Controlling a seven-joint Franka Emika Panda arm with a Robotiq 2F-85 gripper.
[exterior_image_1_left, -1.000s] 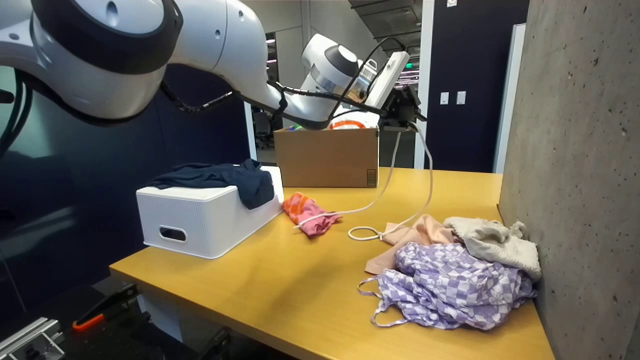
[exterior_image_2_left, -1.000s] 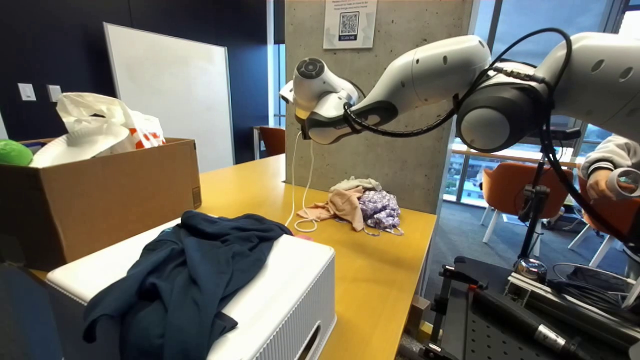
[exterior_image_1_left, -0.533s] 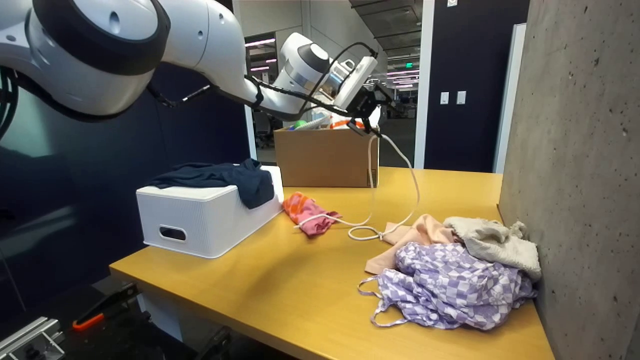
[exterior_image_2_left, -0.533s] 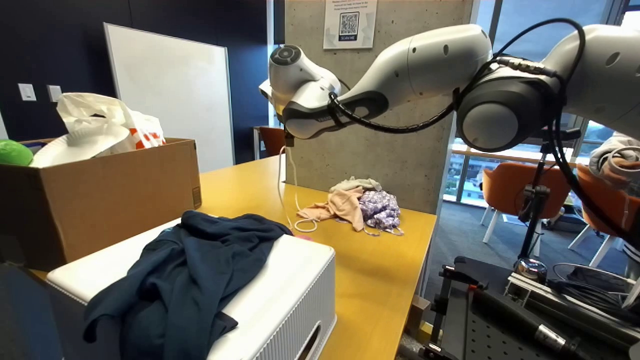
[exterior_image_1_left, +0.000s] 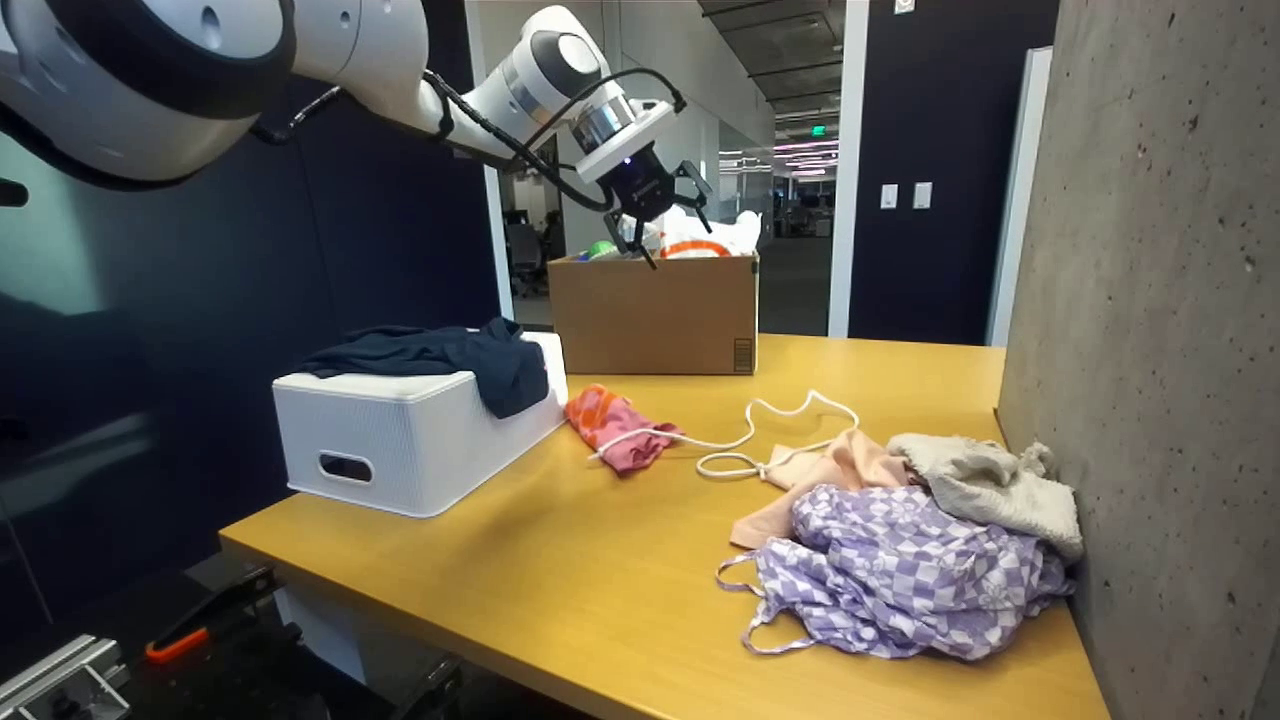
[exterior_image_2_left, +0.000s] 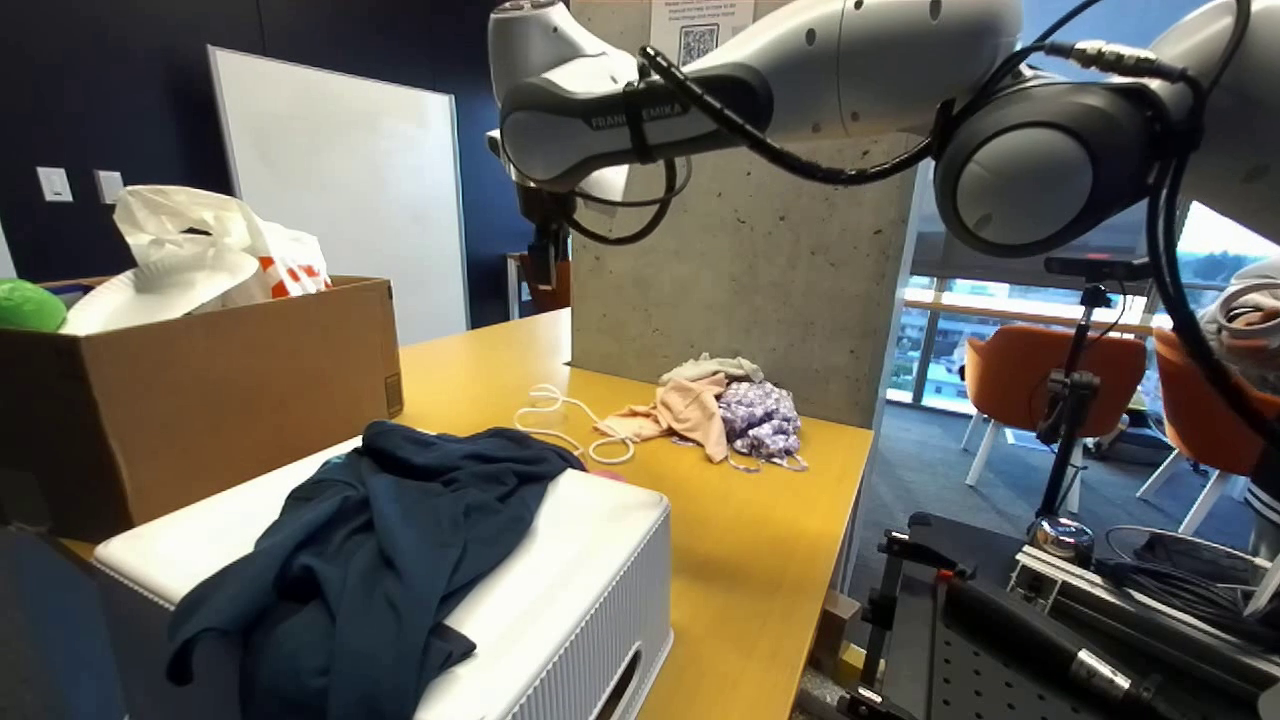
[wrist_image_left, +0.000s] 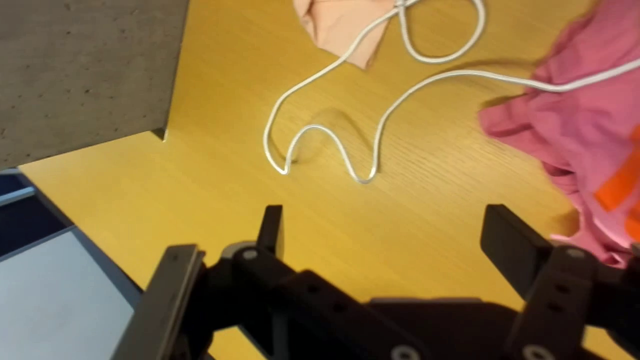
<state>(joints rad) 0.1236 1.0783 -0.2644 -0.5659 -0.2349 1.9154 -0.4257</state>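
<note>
The gripper (wrist_image_left: 384, 220) hangs above the table (wrist_image_left: 215, 190), spread wide and holding nothing, with the cord (wrist_image_left: 315, 126) lying below and beyond it in the wrist view, winding from pink cloth (wrist_image_left: 575, 130) to peach cloth (wrist_image_left: 340, 27), the drop between hard to judge.

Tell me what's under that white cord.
The white cord lies across a pink-and-orange cloth and part of a peach cloth; between them, the yellow table shows beneath it. Whatever the cloths themselves cover is hidden.
</note>
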